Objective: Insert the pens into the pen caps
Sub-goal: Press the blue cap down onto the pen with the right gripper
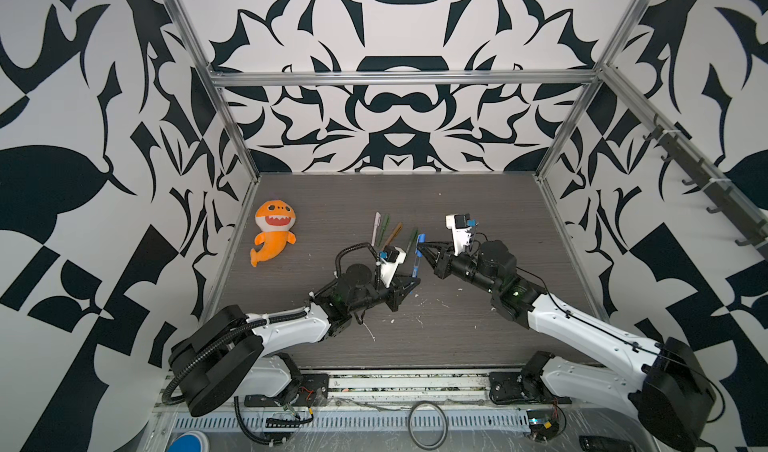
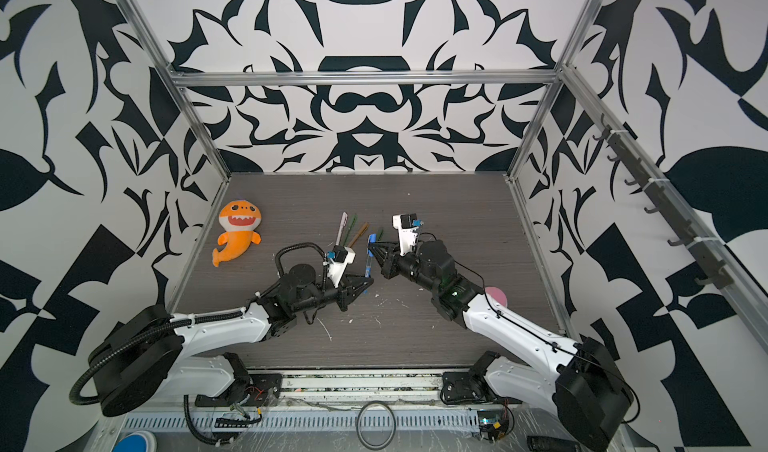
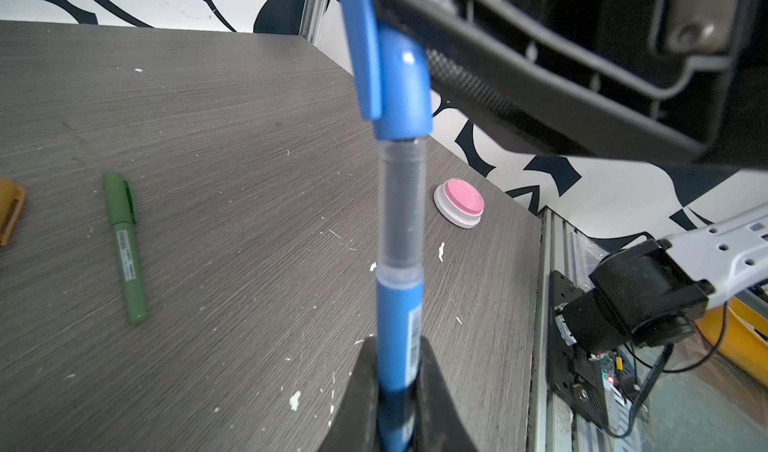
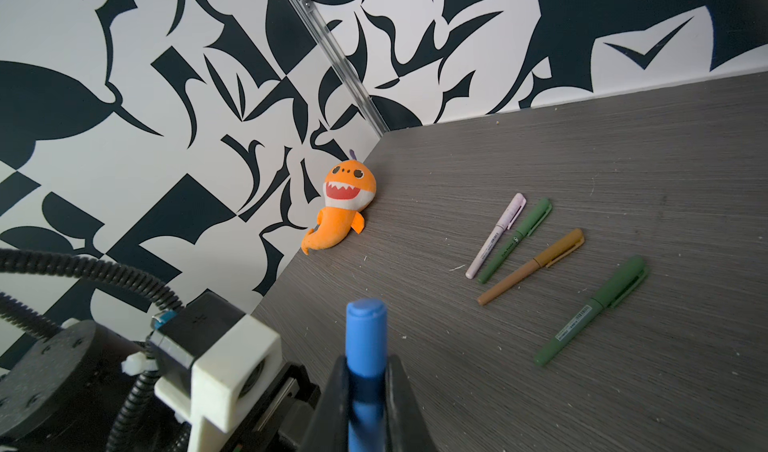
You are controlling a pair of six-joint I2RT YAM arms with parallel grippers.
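Clearly, in both top views the action sits at mid-worktop (image 1: 478,204). The left gripper (image 1: 412,283) is clamped on the lower barrel of the blue pen (image 1: 415,265), and the right gripper (image 1: 419,247) is pinched on the blue cap (image 1: 421,238) at the pen's far end. The pen is held off the surface. Its long axis runs from the near edge toward the back wall (image 1: 399,138), leaning slightly right, with the tip end pointing away from the robot.

From the left wrist camera, the pen rises out of the closed gripper straight into the cap. A clear grey grip section shows between the blue barrel and the cap mouth, so I judge the cap only partly on. To finish well, the two grippers should press toward each other strictly along that shared axis, without twisting or sagging, until the cap mouth meets the blue barrel. A sideways offset would likely jam the joint. The nearest green pen (image 3: 124,246) lies flat and capped.

From the right wrist camera, the cap's rounded end sticks out past the gripper's closed fingers (image 4: 399,387). Beyond it four pens lie capped and roughly parallel, caps toward the back wall: the white-pink pen (image 4: 496,236), the far green pen (image 4: 515,240), the orange-brown pen (image 4: 532,265) and the nearest green pen.
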